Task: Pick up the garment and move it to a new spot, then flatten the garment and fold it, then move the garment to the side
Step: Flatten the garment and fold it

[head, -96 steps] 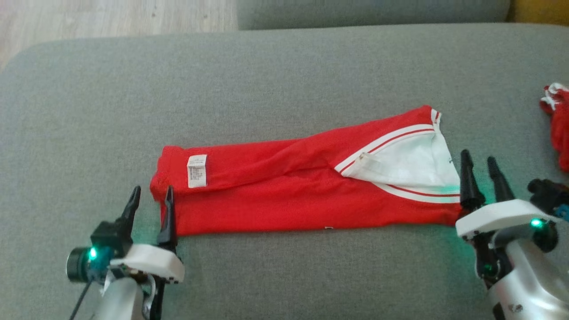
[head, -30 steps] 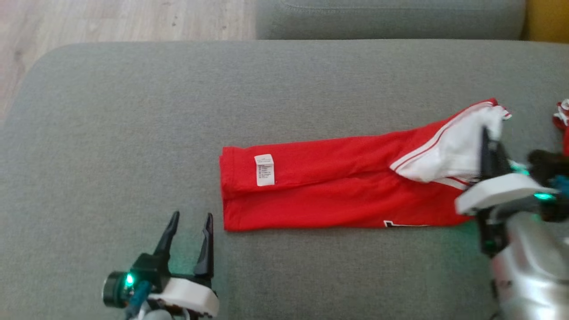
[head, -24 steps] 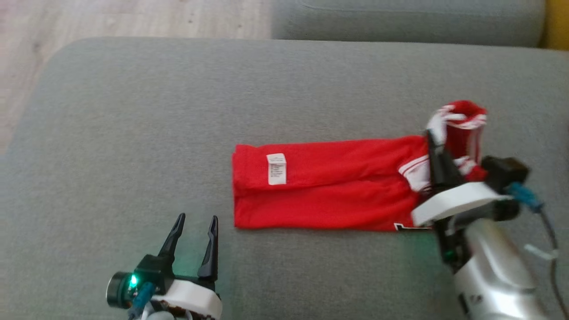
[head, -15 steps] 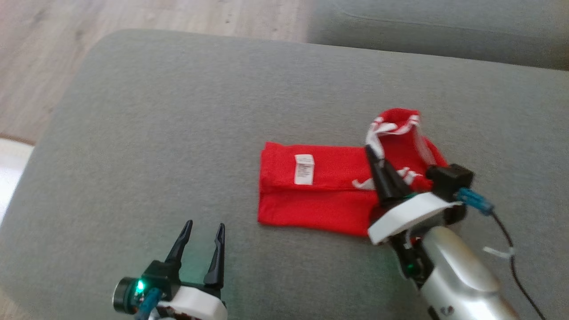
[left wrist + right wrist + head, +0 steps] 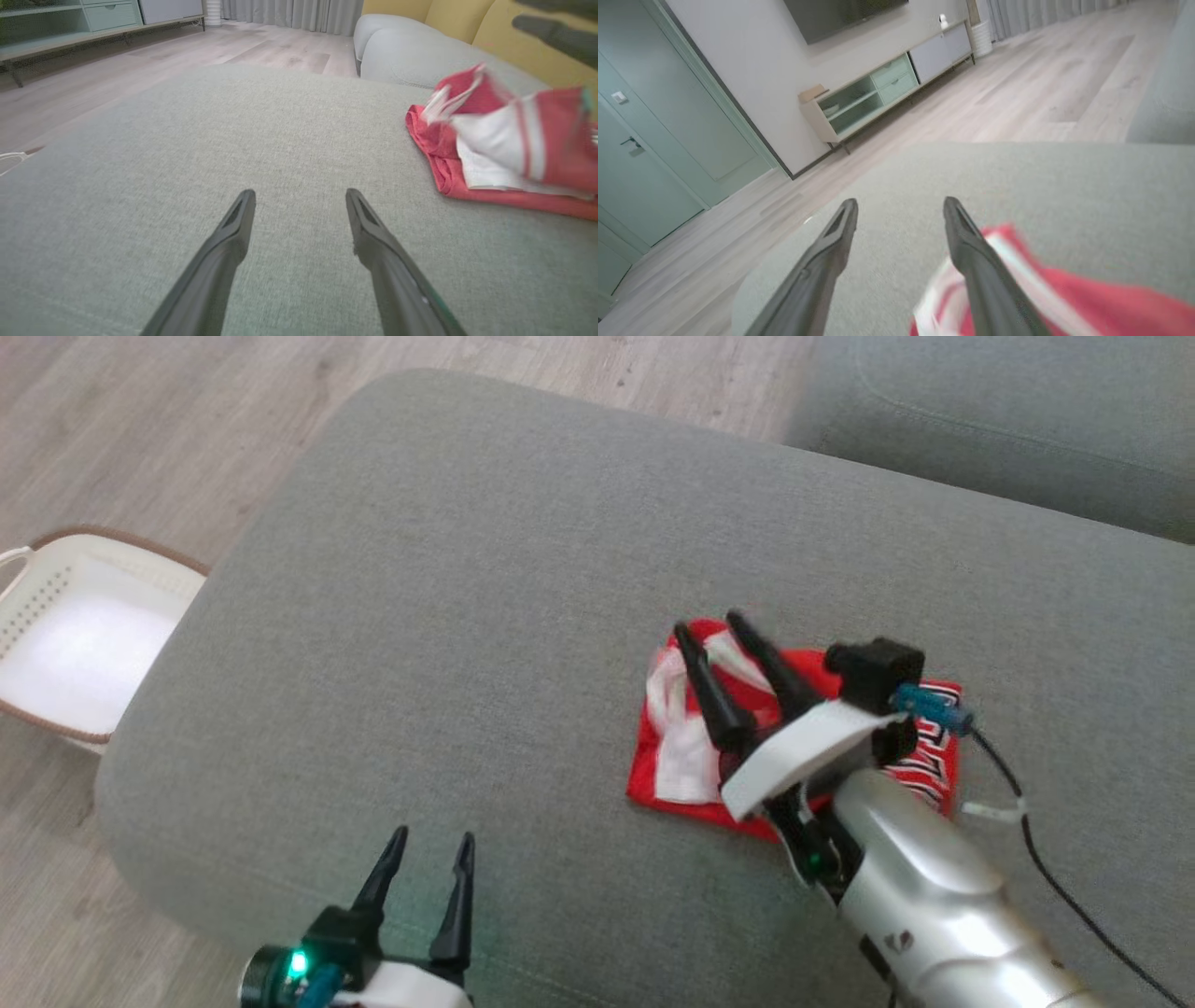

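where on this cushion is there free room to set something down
Broad bare cushion left of the folded red garment, out to the edge by the basket; also the strip behind it. Crowded at the garment, under the right gripper.

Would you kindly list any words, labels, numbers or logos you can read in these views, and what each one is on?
Red garment: black-and-white print at its right edge, too blurred to read.
Right forearm: small dark mark, too small to read.
No legible text anywhere else.
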Controlling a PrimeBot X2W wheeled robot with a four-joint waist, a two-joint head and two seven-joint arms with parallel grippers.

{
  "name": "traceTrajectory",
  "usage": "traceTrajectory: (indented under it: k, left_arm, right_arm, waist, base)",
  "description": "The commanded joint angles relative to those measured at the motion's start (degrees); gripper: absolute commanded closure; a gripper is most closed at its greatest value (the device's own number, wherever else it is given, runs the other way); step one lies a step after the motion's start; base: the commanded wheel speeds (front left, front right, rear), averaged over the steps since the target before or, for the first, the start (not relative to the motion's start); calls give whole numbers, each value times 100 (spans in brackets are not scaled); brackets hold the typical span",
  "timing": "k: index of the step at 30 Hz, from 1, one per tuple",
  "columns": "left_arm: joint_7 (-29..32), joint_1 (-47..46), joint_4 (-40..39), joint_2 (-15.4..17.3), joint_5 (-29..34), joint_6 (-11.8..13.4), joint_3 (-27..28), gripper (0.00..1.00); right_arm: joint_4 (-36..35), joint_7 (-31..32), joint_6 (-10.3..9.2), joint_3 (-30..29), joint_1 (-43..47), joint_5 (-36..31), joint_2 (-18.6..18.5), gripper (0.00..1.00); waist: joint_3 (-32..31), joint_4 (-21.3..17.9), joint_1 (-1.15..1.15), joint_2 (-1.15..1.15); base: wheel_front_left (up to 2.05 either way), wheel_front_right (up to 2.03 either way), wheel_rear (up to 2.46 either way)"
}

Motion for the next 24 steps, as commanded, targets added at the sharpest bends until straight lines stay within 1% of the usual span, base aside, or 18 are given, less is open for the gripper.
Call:
traceTrajectory:
  k: [1,3,5,10,14,17,20,22,24]
  left_arm:
    - [-55,-98,-157,9,43,38,252,0]
    - [-55,-106,-192,9,49,49,337,0]
    - [-55,-127,-251,9,52,59,397,0]
    - [-55,-291,-389,9,88,64,487,0]
    - [-55,-411,-481,9,169,75,601,0]
    - [-55,-441,-520,9,265,83,691,0]
    - [-55,-402,-570,9,359,99,797,0]
    - [-55,-304,-617,9,369,127,875,0]
    - [-55,-162,-680,9,380,145,915,0]
  right_arm:
    - [-228,-78,-4,-34,-266,-66,96,0]
    - [-346,-82,-4,-384,-256,-303,97,0]
    - [-446,-83,-4,-858,-143,-633,97,0]
    - [-593,-84,-4,-2093,282,-1683,71,0]
    - [-737,-84,-4,-2865,668,-2401,73,0]
    - [-822,-85,-4,-3166,944,-2789,84,0]
    - [-863,-85,-4,-3339,1219,-3055,91,0]
    - [-869,-85,-4,-3332,1429,-3213,94,0]
    - [-844,-85,-4,-3285,1658,-3224,96,0]
  waist:
    - [-11,-99,0,0]
    - [-6,-263,0,0]
    - [-13,-460,0,0]
    - [-36,-978,0,0]
    - [-80,-1345,0,0]
    - [-131,-1562,0,0]
    - [-198,-1730,0,0]
    - [-274,-1823,0,0]
    - [-343,-1878,0,0]
  base:
    - [0,0,0]
    - [0,0,0]
    - [0,0,0]
    - [0,0,0]
    - [0,0,0]
    - [0,0,0]
    - [0,0,0]
    - [0,0,0]
    - [0,0,0]
